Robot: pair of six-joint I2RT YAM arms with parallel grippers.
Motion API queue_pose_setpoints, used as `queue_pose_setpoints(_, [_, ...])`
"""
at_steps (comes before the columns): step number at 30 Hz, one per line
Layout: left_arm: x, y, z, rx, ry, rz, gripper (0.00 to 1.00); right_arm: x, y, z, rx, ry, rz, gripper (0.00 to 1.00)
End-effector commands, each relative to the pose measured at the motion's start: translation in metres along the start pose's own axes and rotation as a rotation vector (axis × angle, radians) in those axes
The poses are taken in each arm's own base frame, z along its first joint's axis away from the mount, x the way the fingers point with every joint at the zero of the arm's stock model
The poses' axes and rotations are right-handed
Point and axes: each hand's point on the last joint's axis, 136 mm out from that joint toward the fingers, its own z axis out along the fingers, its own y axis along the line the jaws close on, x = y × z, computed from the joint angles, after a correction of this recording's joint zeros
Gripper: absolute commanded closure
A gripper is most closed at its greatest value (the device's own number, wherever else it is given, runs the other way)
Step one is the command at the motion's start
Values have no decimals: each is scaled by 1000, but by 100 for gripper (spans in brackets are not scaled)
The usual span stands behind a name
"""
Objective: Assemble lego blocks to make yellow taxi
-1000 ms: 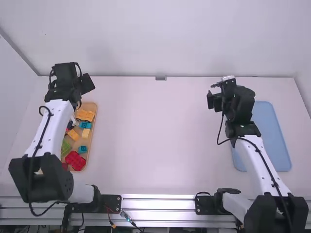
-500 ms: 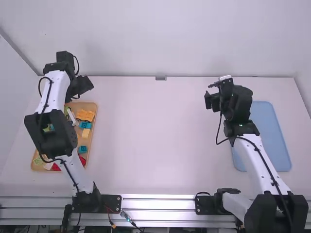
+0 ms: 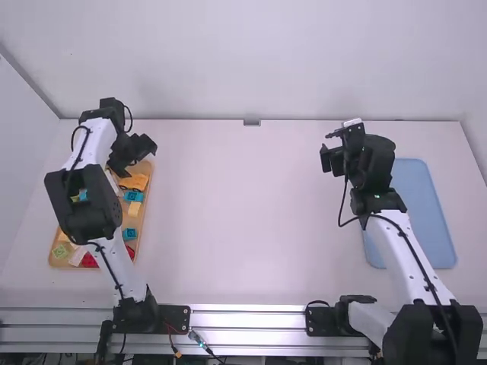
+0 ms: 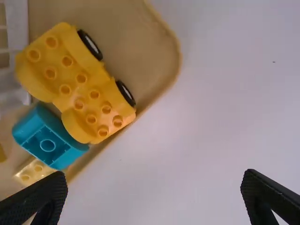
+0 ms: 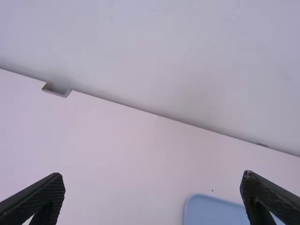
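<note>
Left pincer [image 4: 154, 172] shifts nearer the yellow wheeled chassis [image 4: 75, 85].
It and the right pincer [image 5: 153, 173] stand wide; grasping probably follows.

Left arm [image 3: 80, 205] hides the middle of the tray [image 3: 135, 221] and part of the red block [image 3: 90, 261], scene left. Right arm [image 3: 392, 236] covers the blue tray's [image 3: 424, 213] left edge. White piece [image 4: 18, 37] cut off in left wrist view.

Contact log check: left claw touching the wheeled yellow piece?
Apart: the left wrist view shows a gap between the open left claw and the wheeled yellow piece.
</note>
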Motion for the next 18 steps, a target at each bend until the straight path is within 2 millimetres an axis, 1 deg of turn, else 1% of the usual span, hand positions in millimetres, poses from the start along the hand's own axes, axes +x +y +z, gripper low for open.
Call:
queue_pose_setpoints(1, [8, 4, 11, -15, 17, -59, 1, -12, -4, -1, 8, -22, 0, 1])
queue_pose_setpoints(4, [9, 7, 28, -9, 6, -55, 1, -12, -4, -1, 7, -18, 1, 1])
queue_pose_setpoints(5, [9, 7, 30, -8, 5, -55, 1, -11, -4, -1, 6, -15, 1, 1])
queue_pose_setpoints(7, [6, 10, 34, -1, -4, -71, 8, -9, -3, -1, 3, -9, 0, 1])
queue_pose_setpoints(9, [5, 13, 38, 0, -9, -110, 10, -8, -3, -1, 3, -3, 1, 1])
queue_pose_setpoints(11, [3, 20, 40, -9, -11, -180, 12, -7, -3, -1, 2, 0, 2, 1])
queue_pose_setpoints(13, [0, 29, 40, -46, -29, -239, 12, -7, -3, -1, 2, 2, 2, 1])
queue_pose_setpoints(15, [-2, 44, 40, -110, -60, -299, 10, -6, -3, -1, 1, 4, 3, 1])
queue_pose_setpoints(18, [-2, 50, 40, -143, -72, -315, 9, -5, -2, -1, -1, 8, 3, 1])
